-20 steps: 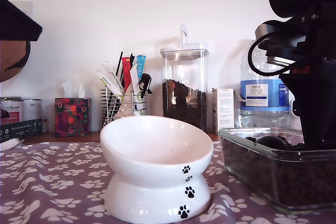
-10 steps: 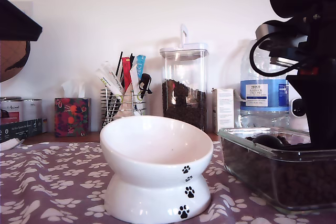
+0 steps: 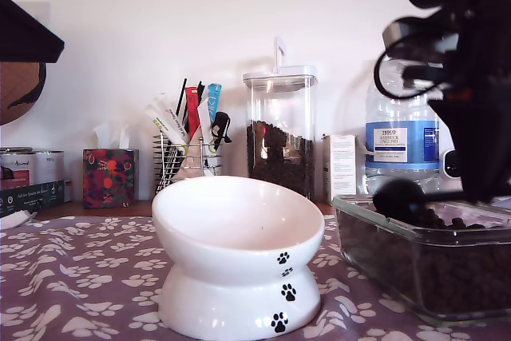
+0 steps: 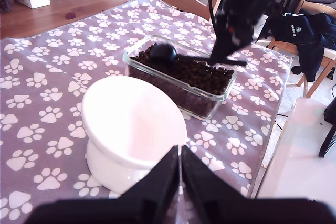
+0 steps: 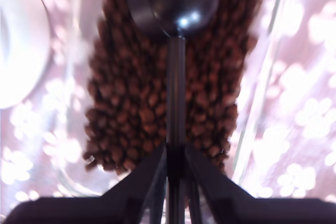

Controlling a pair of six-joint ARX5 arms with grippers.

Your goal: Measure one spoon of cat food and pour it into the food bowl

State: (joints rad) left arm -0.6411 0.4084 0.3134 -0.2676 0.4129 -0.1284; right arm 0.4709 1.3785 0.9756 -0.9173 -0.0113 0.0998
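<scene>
The black spoon (image 3: 399,197) hangs just over the cat food (image 3: 447,273) in a clear glass dish (image 3: 415,233) at the exterior view's right. My second gripper (image 5: 175,166) is shut on the spoon's handle (image 5: 176,87), and the rounded scoop end (image 5: 172,1) is over the kibble (image 5: 136,103). I cannot tell whether kibble is in the scoop. The white food bowl (image 3: 231,253) with paw prints stands beside the dish and looks empty. My first gripper (image 4: 180,166) is shut on nothing above the near side of the bowl (image 4: 131,124), with the spoon (image 4: 164,52) and dish (image 4: 173,90) beyond it.
Along the back wall stand a tall canister of kibble (image 3: 279,133), a wire rack of utensils (image 3: 188,153), a tissue box (image 3: 110,177), a small carton (image 3: 341,167) and a water bottle (image 3: 399,137). The second arm (image 4: 247,9) rises over the dish. A paw-print cloth (image 4: 37,77) covers the table.
The second arm has lifted, and the spoon has come up from down in the kibble to just above the dish's rim. The bowl has not moved.
</scene>
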